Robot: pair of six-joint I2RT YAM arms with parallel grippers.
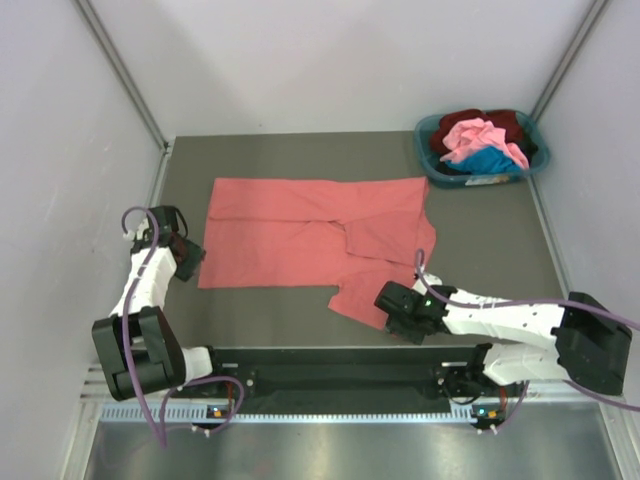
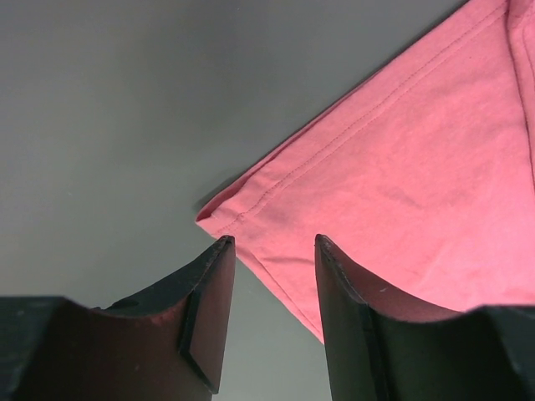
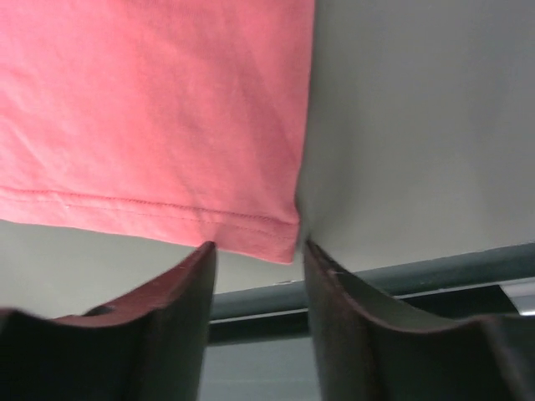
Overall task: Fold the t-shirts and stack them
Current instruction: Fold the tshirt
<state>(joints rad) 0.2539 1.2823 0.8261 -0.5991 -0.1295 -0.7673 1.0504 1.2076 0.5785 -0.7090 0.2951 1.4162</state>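
A large salmon-red t-shirt [image 1: 300, 230] lies spread flat on the grey table, one sleeve folded in toward its near right. My left gripper [image 1: 192, 258] sits at its near left corner. In the left wrist view the gripper [image 2: 274, 241] is open, with the shirt's hemmed corner [image 2: 251, 209] just ahead of and between the tips. My right gripper [image 1: 386, 305] is at the shirt's near right corner. In the right wrist view it [image 3: 257, 246] is open, the cloth corner [image 3: 280, 238] lying level with the tips. Pink [image 1: 478, 133], dark maroon [image 1: 507, 121] and blue [image 1: 487, 160] t-shirts are piled in a basket.
The teal plastic basket [image 1: 478, 181] stands at the far right corner of the table. White walls close in the left, back and right sides. The table's near edge and a dark rail [image 3: 401, 280] run directly below the right gripper.
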